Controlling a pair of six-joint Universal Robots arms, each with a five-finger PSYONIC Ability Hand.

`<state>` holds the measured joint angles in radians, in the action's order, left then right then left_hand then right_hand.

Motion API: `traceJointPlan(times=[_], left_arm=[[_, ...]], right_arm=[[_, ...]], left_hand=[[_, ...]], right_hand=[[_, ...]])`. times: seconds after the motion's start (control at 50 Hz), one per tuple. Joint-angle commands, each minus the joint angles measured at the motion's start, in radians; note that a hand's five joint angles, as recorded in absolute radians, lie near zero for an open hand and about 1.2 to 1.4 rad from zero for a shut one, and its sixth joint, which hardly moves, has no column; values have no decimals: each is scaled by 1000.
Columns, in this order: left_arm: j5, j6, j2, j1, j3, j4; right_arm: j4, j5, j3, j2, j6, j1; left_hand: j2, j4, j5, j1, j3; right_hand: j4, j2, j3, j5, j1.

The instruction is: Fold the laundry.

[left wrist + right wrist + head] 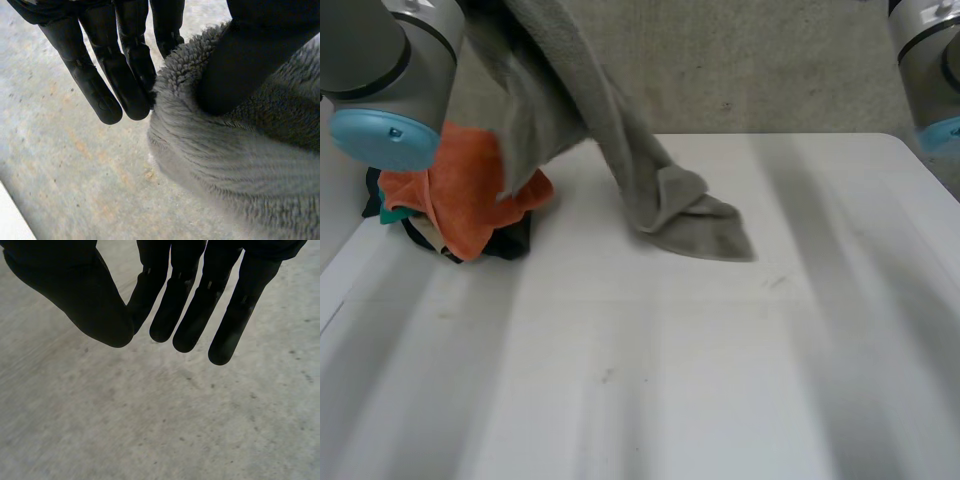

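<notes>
We cannot follow the grey towel point(625, 150) to its upper end in the head view, because it runs off at the top beside the left arm point(380, 70). That arm and the hanging towel partly cover the pile of laundry point(470, 205) at the left rear of the tabletop point(670, 380). We make out orange cloth on top of the pile, with dark and teal pieces beneath that we cannot sort out further. The right arm point(930, 70) is cut off at the far right.

In the left wrist view the left hand point(107, 85) pinches the towel's thick rolled edge. The thumb presses into the nap from one side and the straight fingers lie against the other. The towel slants down to the tabletop, where its lower end lies crumpled towards the rear, near the laundry pile. The right hand point(185, 305) has its fingers straight and spread, holding and touching nothing, above grey floor point(150, 430).
</notes>
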<state>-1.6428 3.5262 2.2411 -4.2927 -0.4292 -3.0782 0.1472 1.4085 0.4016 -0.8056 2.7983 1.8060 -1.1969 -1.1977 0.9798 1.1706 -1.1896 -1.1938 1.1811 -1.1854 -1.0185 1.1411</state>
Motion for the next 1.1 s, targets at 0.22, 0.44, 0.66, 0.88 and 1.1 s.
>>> traceJointPlan(times=[0.22, 0.44, 0.66, 0.88, 1.1], left_arm=[[102, -70, -159, -12, -471, -16], [164, -72, -293, -22, -453, 30], [199, -110, -385, 1, -379, 154], [175, -161, -393, 8, -309, 197], [169, -156, -411, -58, -362, 263]], right_arm=[[-256, -376, 439, -52, -184, 30], [-328, -457, 464, 16, -453, 134], [-215, -453, 438, 109, -505, 245], [-141, -344, 428, 229, -456, 331], [-176, -266, 491, 2, -235, 167]], left_hand=[[-199, -199, 242, 226, -207], [-199, -199, 242, 226, -207], [-199, -199, 242, 226, -207], [-199, -199, 242, 226, -207], [-199, -199, 242, 226, -207]], right_hand=[[801, -789, 793, 800, -748], [799, -786, 791, 798, -746], [811, -798, 802, 810, -758], [43, -31, 35, 43, 9], [-202, 215, -211, -203, 255]])
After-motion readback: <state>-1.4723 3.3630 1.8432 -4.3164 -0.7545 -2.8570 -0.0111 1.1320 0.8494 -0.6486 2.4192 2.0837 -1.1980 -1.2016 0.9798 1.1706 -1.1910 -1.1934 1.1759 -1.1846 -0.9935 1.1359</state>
